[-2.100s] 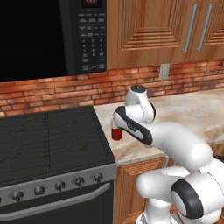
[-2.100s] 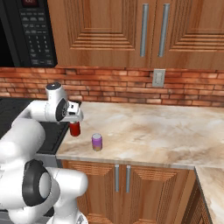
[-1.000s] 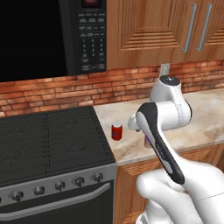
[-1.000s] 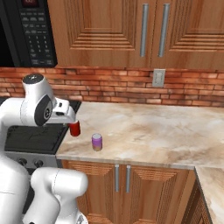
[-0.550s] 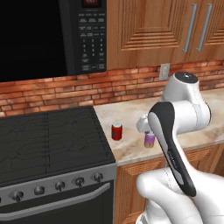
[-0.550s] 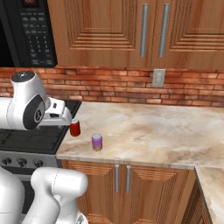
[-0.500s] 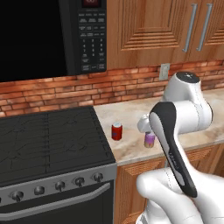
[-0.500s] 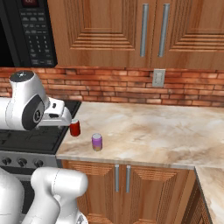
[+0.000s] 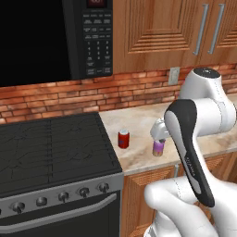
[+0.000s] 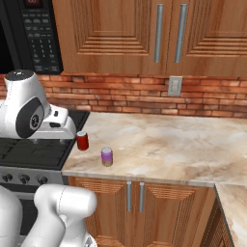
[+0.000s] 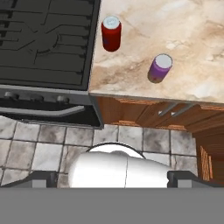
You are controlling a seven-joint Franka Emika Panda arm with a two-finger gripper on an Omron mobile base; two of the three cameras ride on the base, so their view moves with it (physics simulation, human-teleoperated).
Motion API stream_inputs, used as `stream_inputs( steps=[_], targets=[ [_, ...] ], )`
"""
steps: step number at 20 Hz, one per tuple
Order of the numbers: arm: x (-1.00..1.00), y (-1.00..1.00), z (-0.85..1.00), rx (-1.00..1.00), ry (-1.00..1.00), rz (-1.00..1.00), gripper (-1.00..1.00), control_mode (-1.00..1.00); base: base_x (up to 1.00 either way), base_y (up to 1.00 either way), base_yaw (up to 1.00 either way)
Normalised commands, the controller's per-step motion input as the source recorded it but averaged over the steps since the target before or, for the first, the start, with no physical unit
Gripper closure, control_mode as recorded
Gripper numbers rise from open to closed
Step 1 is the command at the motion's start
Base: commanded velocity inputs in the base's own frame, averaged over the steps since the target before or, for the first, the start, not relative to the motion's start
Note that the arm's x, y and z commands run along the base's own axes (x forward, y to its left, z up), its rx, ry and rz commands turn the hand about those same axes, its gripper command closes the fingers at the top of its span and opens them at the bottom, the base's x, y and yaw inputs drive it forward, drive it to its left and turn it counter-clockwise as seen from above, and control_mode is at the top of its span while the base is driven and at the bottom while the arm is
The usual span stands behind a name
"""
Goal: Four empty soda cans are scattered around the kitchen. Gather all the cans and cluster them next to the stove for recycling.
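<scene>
A red soda can (image 9: 123, 138) (image 10: 82, 141) (image 11: 111, 33) stands upright on the beige counter, right beside the stove (image 9: 51, 148) (image 10: 29, 149) (image 11: 43, 39). A purple soda can (image 9: 159, 147) (image 10: 107, 157) (image 11: 159, 68) with a silver top stands a little to its right, near the counter's front edge. My gripper (image 11: 113, 178) hangs high above the counter's front edge and looks down on both cans. Its fingers are spread wide open with nothing between them. In the left base view my own forearm covers most of the hand.
A black microwave (image 9: 69, 37) hangs over the stove, with wooden wall cabinets (image 10: 144, 34) to its right. The counter (image 10: 169, 144) runs on to the right below a brick wall with an outlet (image 10: 174, 86). Below are cabinet doors and grey floor tiles (image 11: 39, 140).
My arm has lifted and swung back from the red can, which stays standing beside the stove. The purple can has not moved.
</scene>
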Motion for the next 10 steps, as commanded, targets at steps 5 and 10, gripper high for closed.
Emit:
stream_inputs(
  steps=[5,10],
  targets=[
    [-0.02,0.0,0.01,0.0,0.09,-0.01,-1.0,-1.0,0.0,0.0,0.0],
    [-0.06,-0.07,0.0,0.0,0.0,-0.02,-1.0,-1.0,0.0,0.0,0.0]
  ],
)
